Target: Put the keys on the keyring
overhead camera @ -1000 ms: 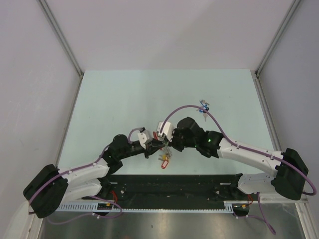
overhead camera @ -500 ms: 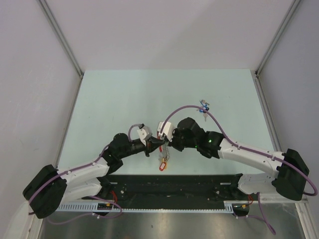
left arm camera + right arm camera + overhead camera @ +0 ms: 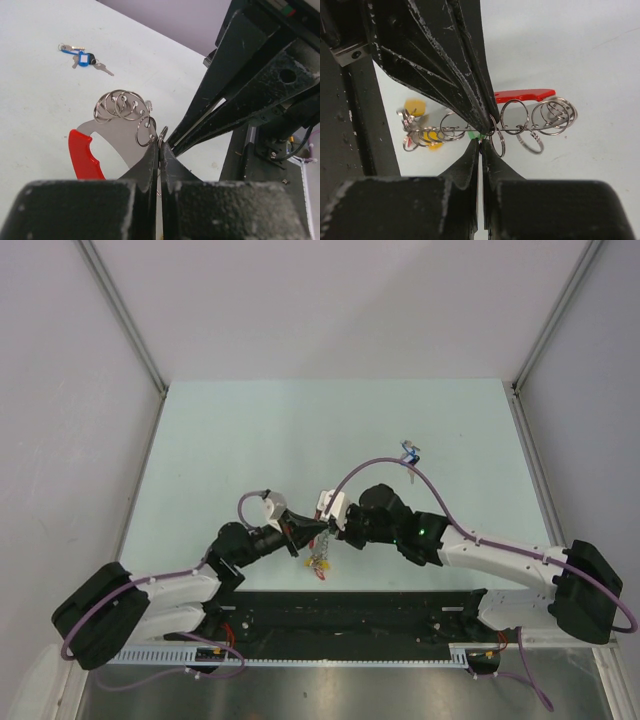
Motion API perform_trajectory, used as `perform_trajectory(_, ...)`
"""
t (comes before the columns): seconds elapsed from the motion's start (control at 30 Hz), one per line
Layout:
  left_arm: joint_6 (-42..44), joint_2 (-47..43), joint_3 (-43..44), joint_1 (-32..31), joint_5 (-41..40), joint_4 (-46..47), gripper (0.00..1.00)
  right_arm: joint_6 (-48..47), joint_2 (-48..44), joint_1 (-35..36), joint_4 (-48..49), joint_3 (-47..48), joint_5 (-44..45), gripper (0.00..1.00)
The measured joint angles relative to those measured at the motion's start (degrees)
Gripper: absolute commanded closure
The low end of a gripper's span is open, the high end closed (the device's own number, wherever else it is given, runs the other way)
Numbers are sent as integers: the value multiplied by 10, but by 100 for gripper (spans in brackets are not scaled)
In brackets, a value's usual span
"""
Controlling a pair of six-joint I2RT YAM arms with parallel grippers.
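Note:
My left gripper [image 3: 320,529] and right gripper [image 3: 334,528] meet tip to tip above the table's near middle. The left gripper [image 3: 160,146] is shut on a silvery ring of the keyring [image 3: 121,106], whose red loop [image 3: 84,156] hangs to the left. The right gripper [image 3: 480,143] is shut, with the green key [image 3: 476,135] showing as a sliver at its tips, against the keyring's wire [image 3: 530,117]. Yellow tags [image 3: 415,107] hang at the left. The bunch dangles under the tips [image 3: 320,560]. The blue key [image 3: 408,450] lies on the table at the far right and also shows in the left wrist view [image 3: 82,58].
The right arm's purple cable [image 3: 380,462] arcs over the table close to the blue key. A black rail [image 3: 350,610] runs along the near edge below the grippers. Grey walls and metal posts [image 3: 130,330] bound the table.
The left wrist has rolled and swung toward the right gripper, so the tips now meet point to point. The hanging bunch has shifted slightly left. The blue key has not moved.

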Motion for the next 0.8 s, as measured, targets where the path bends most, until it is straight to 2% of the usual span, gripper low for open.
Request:
perform_trajectory(0.27,-54,61,-27,0,-8,106,99,18,-1,-2,42,-28,-17,100)
perform_trajectory(0.33,-56,61,-29,0,-11,115,91,18,-4,-5,43,-28,-20,100)
perform_trajectory(0.37,-56,60,-29,0,-13,119,76,18,-7,-7,43,-28,-20,100)
perform_trajectory(0.47,-45,35,-29,0,-18,117,64,16,-23,-12,44,-28,-17,100)
perform_trajectory(0.57,-21,-17,-18,0,-23,69,63,13,-34,-14,35,-28,-8,100)
perform_trajectory(0.8,85,-131,66,0,-31,-167,63,2,-35,-13,-2,-26,16,100)
